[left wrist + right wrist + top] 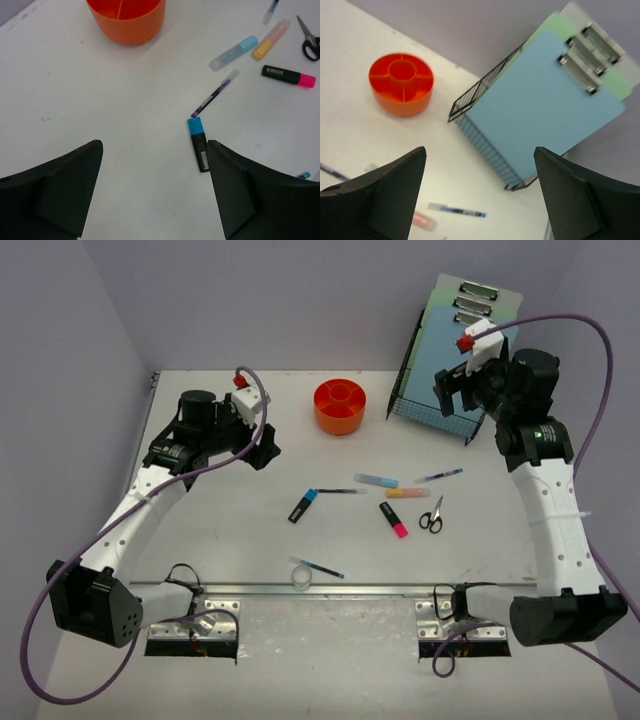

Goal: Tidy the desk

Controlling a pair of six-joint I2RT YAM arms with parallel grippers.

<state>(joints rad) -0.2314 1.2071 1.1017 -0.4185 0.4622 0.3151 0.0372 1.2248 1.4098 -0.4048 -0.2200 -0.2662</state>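
1. The white desk (250,540) sits between pale lavender walls (300,300), with an orange organizer (341,406) near its back edge.
2. Pens (335,491) and scissors (431,515) lie in front of the organizer. A black wire rack (425,405) holding clipboards stands to its right.
3. My left gripper (152,147) hangs left of the organizer, jaws wide and empty.
4. My right gripper (480,150) is raised right of the organizer, by the rack, jaws wide and empty.
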